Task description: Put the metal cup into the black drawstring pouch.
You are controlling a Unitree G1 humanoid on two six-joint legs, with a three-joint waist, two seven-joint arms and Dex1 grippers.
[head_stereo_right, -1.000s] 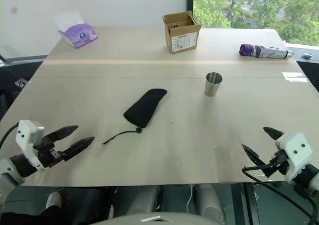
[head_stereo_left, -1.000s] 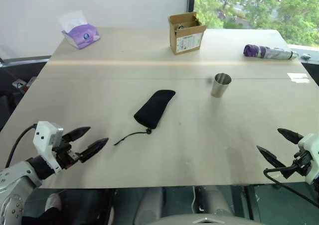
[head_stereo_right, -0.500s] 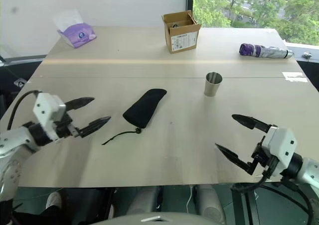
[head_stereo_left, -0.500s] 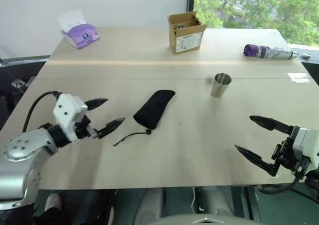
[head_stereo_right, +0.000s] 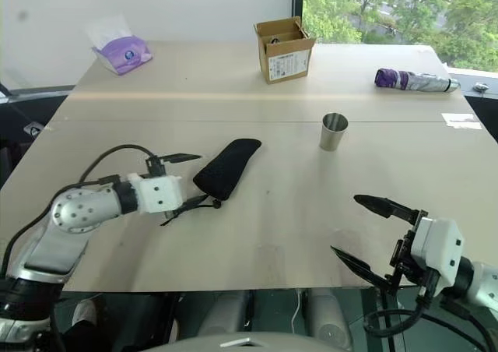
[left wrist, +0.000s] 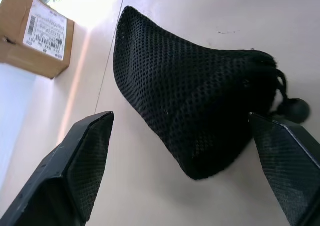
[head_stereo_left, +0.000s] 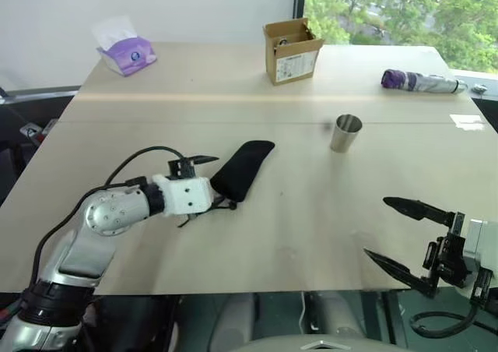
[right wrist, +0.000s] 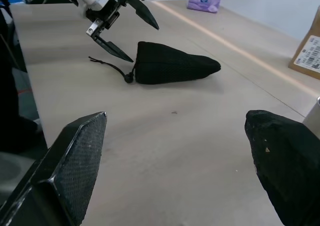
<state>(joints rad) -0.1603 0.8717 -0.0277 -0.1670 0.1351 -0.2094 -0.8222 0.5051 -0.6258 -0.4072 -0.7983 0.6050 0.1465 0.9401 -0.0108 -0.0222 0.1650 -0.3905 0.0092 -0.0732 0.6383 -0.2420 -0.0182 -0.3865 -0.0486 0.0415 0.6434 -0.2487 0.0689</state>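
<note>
Left fingers (right wrist: 117, 23) moved to black drawstring pouch (head_stereo_left: 242, 167) cord end, spread either side; right fingers (head_stereo_left: 405, 235) spread.

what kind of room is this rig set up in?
Probably an office or meeting room: a long pale table by a window onto trees, with a tissue pack and a cardboard box on it.

A pale wooden table (head_stereo_left: 296, 212) carries the black drawstring pouch (head_stereo_left: 243, 167) lying flat left of its middle, its cord trailing toward the near edge, and the metal cup (head_stereo_left: 345, 132) standing upright right of the middle. Along the far edge sit a purple tissue pack (head_stereo_left: 124, 54) at the left corner, an open cardboard box (head_stereo_left: 292, 52) midway, and a folded purple umbrella (head_stereo_left: 420, 80) near the right corner.
</note>
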